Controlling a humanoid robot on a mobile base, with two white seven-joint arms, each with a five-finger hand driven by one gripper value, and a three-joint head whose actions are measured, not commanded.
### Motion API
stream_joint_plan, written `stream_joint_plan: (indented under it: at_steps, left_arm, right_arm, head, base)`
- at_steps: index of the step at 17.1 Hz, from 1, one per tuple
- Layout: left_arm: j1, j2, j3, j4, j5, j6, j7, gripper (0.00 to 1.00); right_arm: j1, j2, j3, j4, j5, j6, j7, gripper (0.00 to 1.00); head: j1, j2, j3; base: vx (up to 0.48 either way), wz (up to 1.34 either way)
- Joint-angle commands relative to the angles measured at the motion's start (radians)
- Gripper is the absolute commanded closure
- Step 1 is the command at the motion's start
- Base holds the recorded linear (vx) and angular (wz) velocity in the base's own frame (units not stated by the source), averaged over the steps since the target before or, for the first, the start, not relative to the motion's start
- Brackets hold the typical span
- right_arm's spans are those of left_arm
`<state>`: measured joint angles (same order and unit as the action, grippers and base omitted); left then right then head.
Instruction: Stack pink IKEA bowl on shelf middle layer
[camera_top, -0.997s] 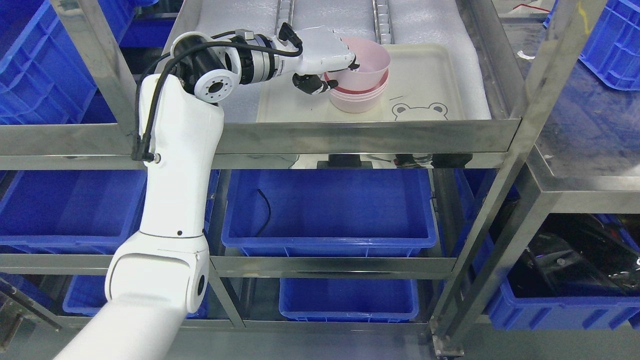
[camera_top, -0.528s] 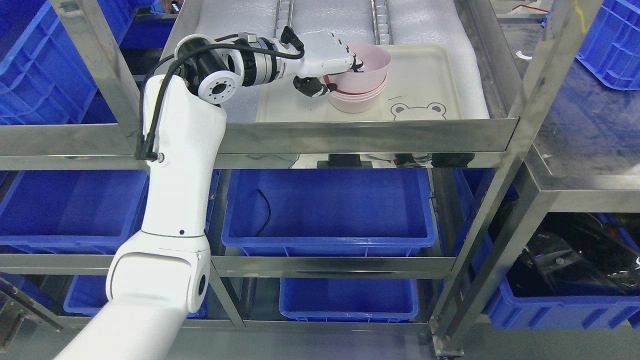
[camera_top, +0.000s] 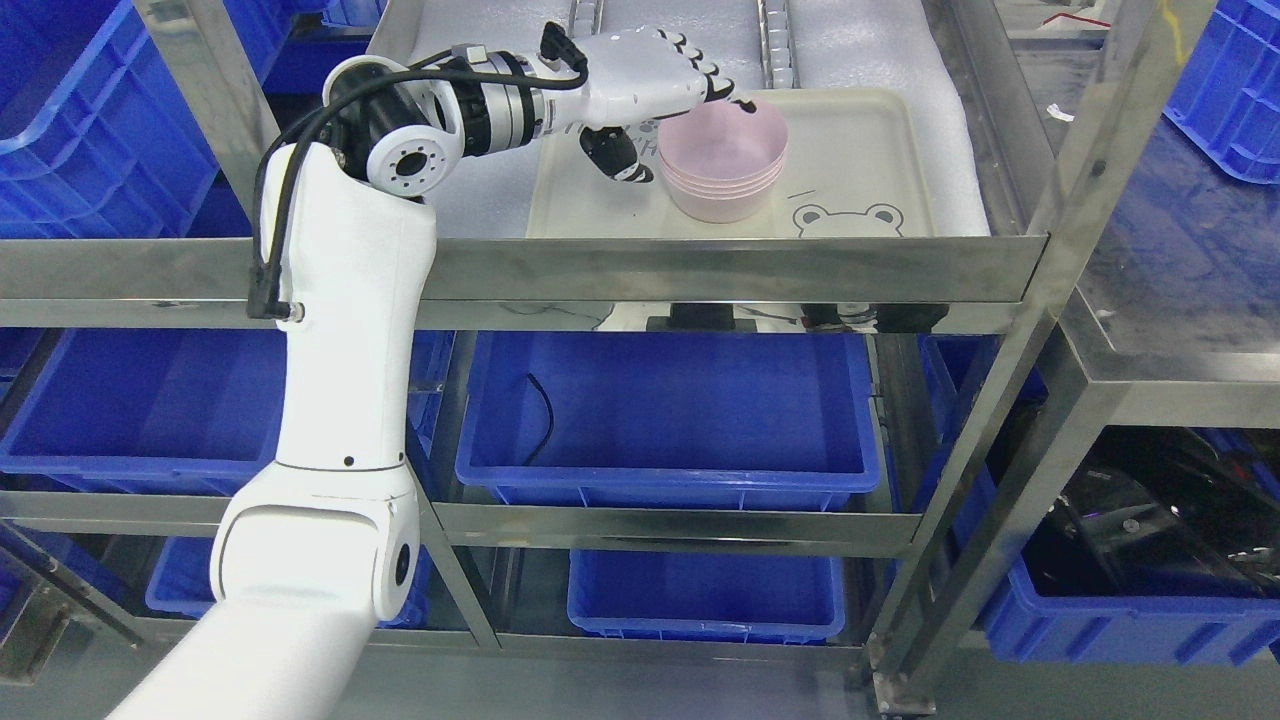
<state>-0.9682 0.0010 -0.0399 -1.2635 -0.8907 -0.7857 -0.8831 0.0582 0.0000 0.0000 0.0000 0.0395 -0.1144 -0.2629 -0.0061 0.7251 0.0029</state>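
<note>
A stack of pink bowls (camera_top: 722, 170) stands nested and level on a cream tray (camera_top: 860, 150) with a bear drawing, on the steel shelf. My left hand (camera_top: 685, 137) is at the stack's upper left. Its fingers (camera_top: 715, 85) reach flat over the far rim, and its thumb (camera_top: 622, 160) hangs to the left, apart from the bowl wall. The hand is open and holds nothing. My left arm rises from the lower left and passes in front of the shelf's front rail. My right arm is out of view.
The shelf's front rail (camera_top: 700, 268) and slanted steel posts (camera_top: 1090, 150) frame the tray. White foam padding (camera_top: 480, 195) lines the shelf. Blue bins (camera_top: 670, 410) fill the layers below and the sides.
The top pink bowl, held tilted above the stack, has dropped level into it. My left hand has let go and lifted with its fingers spread. The camera shifted slightly.
</note>
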Motion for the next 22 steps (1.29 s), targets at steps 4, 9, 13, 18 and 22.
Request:
stream_joint_plan:
  at_steps: [4,9,13,18,22]
  left_arm:
    - [0.184,0.016,-0.34,-0.253,0.635,0.178,0.073,0.16]
    - [0.628,0.016,-0.499,-0.35,0.633,0.041,0.063,0.16]
    - [0.966,0.016,-0.427,-0.347,0.633,0.0,0.059,0.16]
    - [1.152,0.016,-0.183,-0.24,0.72,0.0,0.235,0.13]
    - [1.174,0.016,-0.097,-0.2,0.779,0.092,0.64,0.06]
  right_arm:
    - [0.0,-0.017,0.005,-0.017,0.0,-0.001,0.001,0.0]
    - [0.0,-0.017,0.005,-0.017,-0.001,-0.001,0.001,0.0]
    - [0.0,-0.017,0.005,-0.017,0.0,-0.001,0.001,0.0]
    - [0.0,-0.017,0.005,-0.017,0.0,-0.001,0.001,0.0]
    - [0.0,-0.017,0.003,-0.017,0.0,-0.001,0.001,0.0]
  head:
    - [0.0,0.0,0.0]
    - [0.0,0.0,0.0]
    - [0.0,0.0,0.0]
    - [0.0,0.0,0.0]
    - [0.0,0.0,0.0]
  base:
    - [-0.021,0.08]
    - [-0.007,0.03]
    - [0.002,-0.01]
    - [0.002,-0.01]
    - [0.0,0.0]
